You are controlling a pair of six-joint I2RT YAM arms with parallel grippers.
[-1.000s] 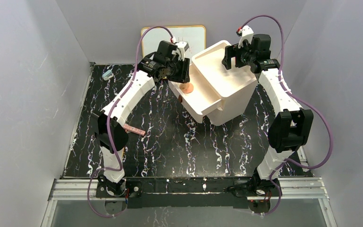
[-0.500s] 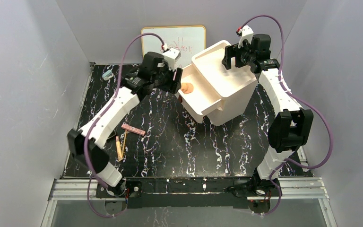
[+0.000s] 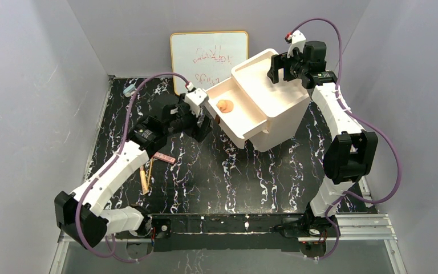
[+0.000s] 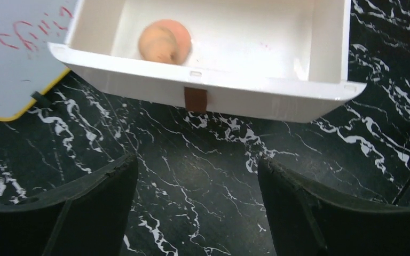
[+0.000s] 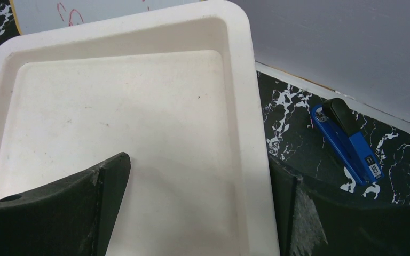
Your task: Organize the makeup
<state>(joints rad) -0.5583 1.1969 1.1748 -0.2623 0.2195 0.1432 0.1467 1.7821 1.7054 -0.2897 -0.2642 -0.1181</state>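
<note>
Standing wide apart, empty: left fingers [image 4: 101,202], over tabletop [image 4: 203,149] just near of drawer [image 4: 245,96]; right fingers [image 5: 85,197], over top tray [image 5: 139,122]. Peach puff [image 4: 164,41]: inside drawer, far-left corner. Pink palette [image 3: 164,157], brush [image 3: 144,178]: tabletop, left.

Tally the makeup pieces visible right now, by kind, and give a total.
Peach puff, lying in the open drawer: 1
Pink palette: 1
Wooden-handled brush: 1
Thin stick beside the brush: 1
Total: 4 in view
</note>
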